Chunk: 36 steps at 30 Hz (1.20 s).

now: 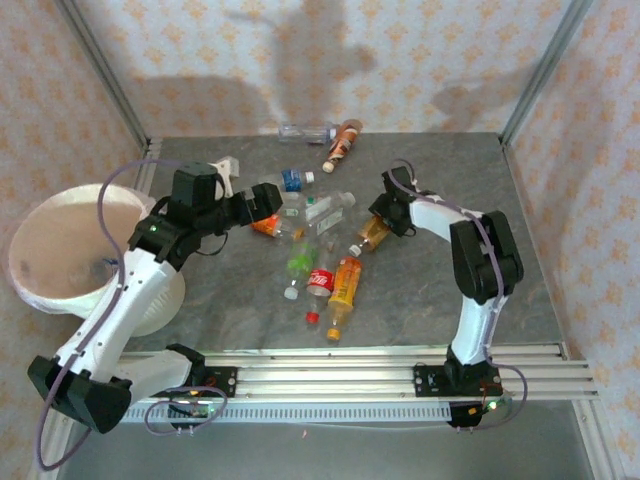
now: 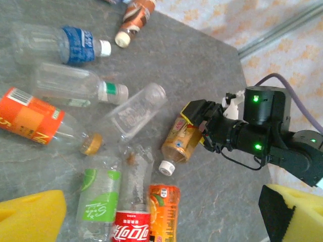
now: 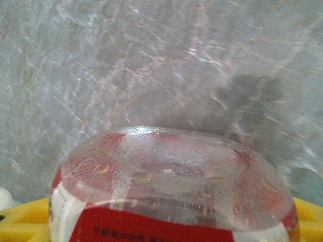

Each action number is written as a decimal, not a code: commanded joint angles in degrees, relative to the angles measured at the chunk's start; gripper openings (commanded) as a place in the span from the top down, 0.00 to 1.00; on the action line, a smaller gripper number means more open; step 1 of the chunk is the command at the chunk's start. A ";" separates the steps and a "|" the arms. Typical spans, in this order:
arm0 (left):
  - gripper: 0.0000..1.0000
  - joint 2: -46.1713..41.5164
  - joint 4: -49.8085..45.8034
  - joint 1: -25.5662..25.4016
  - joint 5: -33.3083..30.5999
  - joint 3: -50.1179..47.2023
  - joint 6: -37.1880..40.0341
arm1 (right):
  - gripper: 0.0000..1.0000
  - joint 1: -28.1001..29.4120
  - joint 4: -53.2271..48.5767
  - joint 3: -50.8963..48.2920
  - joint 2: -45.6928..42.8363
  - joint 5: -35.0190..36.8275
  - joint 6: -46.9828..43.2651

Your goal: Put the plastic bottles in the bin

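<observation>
**Right jaws at the amber bottle (image 2: 177, 141)**

The small plastic amber bottle lies sideways on the grey marbled counter (image 2: 212, 65). Its dimpled base sits between the right jaws and its white cap points away from them. Whether they pinch it, I cannot tell. The left jaws gape above scattered bottles (image 2: 75, 85).

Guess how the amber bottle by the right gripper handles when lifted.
Amber bottle looks empty, so probably light for its size. Lying on its round side, it would likely roll if nudged. Smooth plastic may slip under a light grip.
</observation>
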 commanded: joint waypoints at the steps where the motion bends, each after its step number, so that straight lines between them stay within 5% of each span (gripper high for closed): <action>1: 0.00 2.60 1.18 -2.63 -2.51 1.28 0.33 | 0.41 -0.34 5.92 -5.70 -7.01 2.47 -3.47; 9: 0.00 13.23 4.28 -9.59 -4.16 3.36 4.21 | 0.44 -0.22 16.83 -18.59 -25.25 -3.12 -6.66; 17: 0.00 23.51 12.41 -11.44 6.03 5.00 6.52 | 0.44 0.76 19.75 -22.34 -38.48 -11.34 -5.25; 24: 0.00 26.66 16.58 -14.07 16.08 8.17 11.80 | 0.45 3.14 23.42 -22.08 -39.49 -13.06 0.82; 36: 0.00 31.40 18.25 -17.13 19.10 11.50 13.32 | 0.44 7.28 25.04 -17.79 -36.62 -13.99 3.22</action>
